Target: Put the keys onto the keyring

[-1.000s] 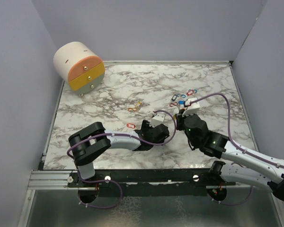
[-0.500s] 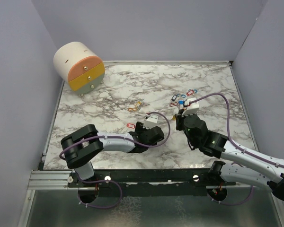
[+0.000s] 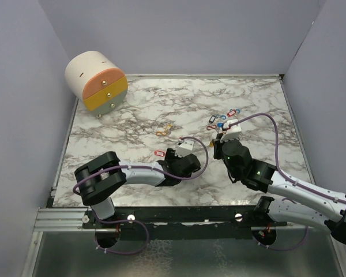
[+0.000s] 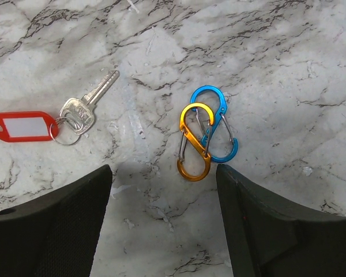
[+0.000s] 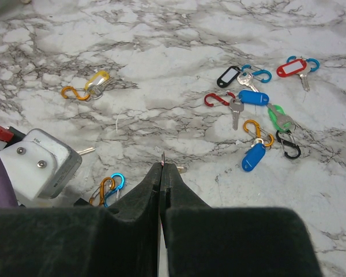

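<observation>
orange and blue s-shaped metal clips (image 4: pixel 203 133) overlap beneath the wide-apart left gripper (image 4: pixel 163 171) — closing might drag both; right gripper (image 5: pixel 162 168) is pressed together.

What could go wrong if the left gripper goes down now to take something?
The orange clip and blue clip lie overlapped just ahead of the open left gripper, so closing may lift both or push them away. The red-tagged key lies close to one finger and could get knocked.

Tagged key (image 4: pixel 78 112) lies left of linked clips (image 4: pixel 203 138).
</observation>
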Controlling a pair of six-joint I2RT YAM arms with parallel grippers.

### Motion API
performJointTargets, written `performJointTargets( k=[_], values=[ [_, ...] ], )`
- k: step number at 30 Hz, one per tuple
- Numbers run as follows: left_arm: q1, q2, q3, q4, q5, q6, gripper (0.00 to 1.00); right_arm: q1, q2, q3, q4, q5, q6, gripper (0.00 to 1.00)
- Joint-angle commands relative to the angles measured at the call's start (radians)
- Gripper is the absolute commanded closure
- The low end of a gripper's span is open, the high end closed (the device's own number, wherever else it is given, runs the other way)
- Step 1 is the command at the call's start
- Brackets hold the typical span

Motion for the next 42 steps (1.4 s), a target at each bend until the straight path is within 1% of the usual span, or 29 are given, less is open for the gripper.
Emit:
performJointTargets(
  k=[1, 3, 9, 13, 20, 22, 31, 33, 37, 40, 42],
  values=[
    [-0.002, 0.058, 0.029, 0.005, 0.038, 0.04, 0.26, 0.005, -0.014, -0.01, 0.028, 0.002, -0.003, 0.99],
    [-0.002, 0.083, 0.049, 0.006, 0.042, 0.049, 0.27, 0.005, -0.012, -0.012, 0.031, 0.003, -0.004, 0.99],
    [0.0, 0.118, 0.08, -0.004, 0.042, 0.058, 0.36, 0.004, -0.019, -0.016, 0.03, 0.005, -0.006, 0.99],
    [0.005, 0.12, 0.082, -0.02, 0.04, 0.061, 0.38, 0.005, -0.021, -0.018, 0.033, 0.006, -0.009, 0.99],
    [0.006, 0.072, 0.035, -0.018, 0.055, 0.06, 0.49, 0.005, -0.022, -0.018, 0.034, 0.002, -0.008, 0.99],
    [0.005, 0.061, 0.023, -0.011, 0.062, 0.059, 0.5, 0.005, -0.023, -0.018, 0.035, 0.001, -0.007, 0.99],
    [0.005, 0.049, -0.005, 0.011, 0.085, 0.067, 0.62, 0.005, -0.025, -0.016, 0.03, -0.002, -0.005, 0.99],
    [0.007, 0.049, -0.013, 0.008, 0.075, 0.066, 0.63, 0.005, -0.023, -0.016, 0.031, -0.002, -0.005, 0.99],
    [0.012, 0.002, -0.028, 0.004, 0.055, 0.065, 0.66, 0.005, -0.02, -0.015, 0.033, -0.004, -0.006, 0.99],
    [0.022, -0.004, -0.036, 0.02, 0.058, 0.077, 0.66, 0.005, -0.021, -0.017, 0.035, -0.004, -0.007, 0.99],
    [0.032, 0.002, -0.034, 0.024, 0.065, 0.086, 0.64, 0.005, -0.021, -0.016, 0.035, -0.004, -0.008, 0.99]
  ],
)
